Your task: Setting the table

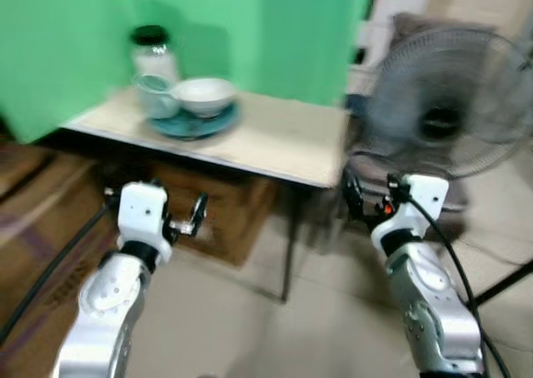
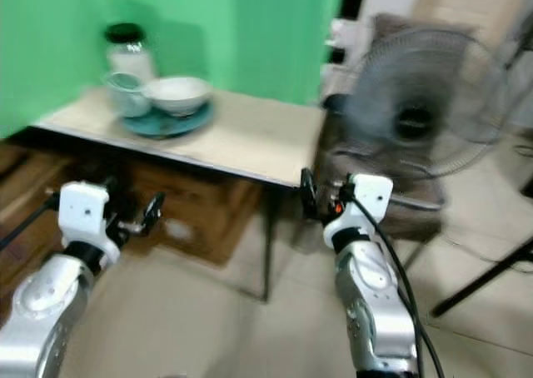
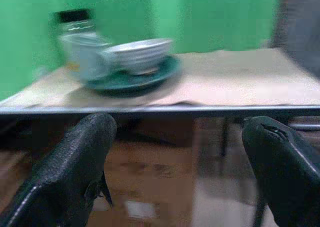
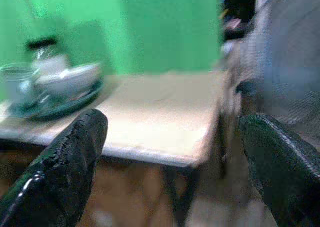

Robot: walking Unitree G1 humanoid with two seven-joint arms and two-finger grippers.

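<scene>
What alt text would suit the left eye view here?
A blurred view down at a pale table against a green backdrop, carrying a white bowl on a teal plate, a cup and a black-lidded jar. Both silver arms reach forward below it, and a standing fan is at right.

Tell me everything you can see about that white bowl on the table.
The white bowl is wide, shallow and round, glossy like ceramic, with faint ribbing outside. It sits upright on a dark teal plate near the table's far left corner, before the green backdrop. A pale cup stands against its left side; a black-lidded jar is behind. Blur hides any contents.
</scene>
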